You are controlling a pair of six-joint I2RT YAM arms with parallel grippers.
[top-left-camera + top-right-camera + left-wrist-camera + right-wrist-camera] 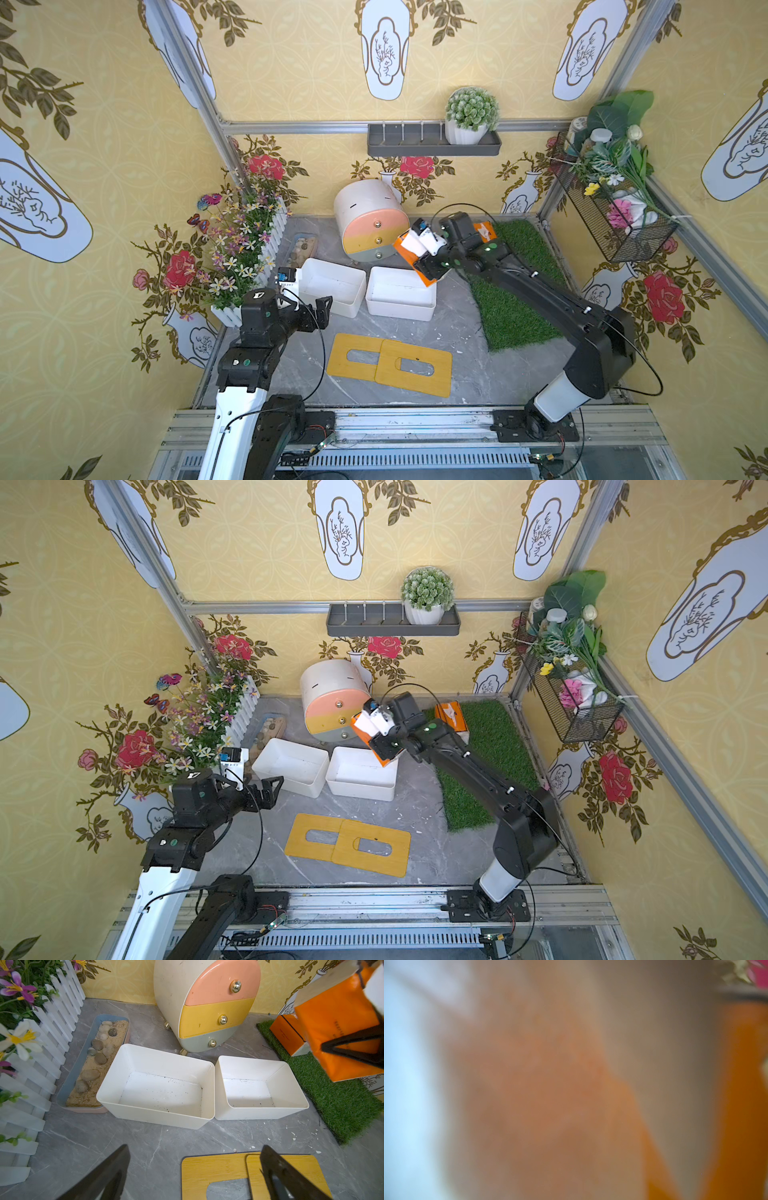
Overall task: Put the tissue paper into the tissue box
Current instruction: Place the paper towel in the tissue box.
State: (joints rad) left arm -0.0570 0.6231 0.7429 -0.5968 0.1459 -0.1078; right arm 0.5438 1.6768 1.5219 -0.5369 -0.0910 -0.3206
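An orange tissue paper pack (406, 252) (360, 730) (342, 1022) hangs tilted in the air over the far right corner of the right-hand white tissue box (399, 309) (360, 789) (259, 1113). My right gripper (424, 260) (384, 739) is opening around it, with one black finger (353, 1047) across its face. The right wrist view is a blur of orange tissue paper (737, 1105). A second white tissue box (328, 305) (158, 1118) stands to its left, holding nothing. My left gripper (309, 305) (259, 785) (195, 1149) hovers open near that box's front left corner, holding nothing.
Two bamboo lids (415, 382) (207, 1169) lie overlapping in front of the boxes. Another orange pack (484, 230) (288, 1032) sits on the grass mat (515, 307). A round drawer cabinet (370, 220) stands behind, with a pebble tray (91, 1064) and white fence (270, 245) at left.
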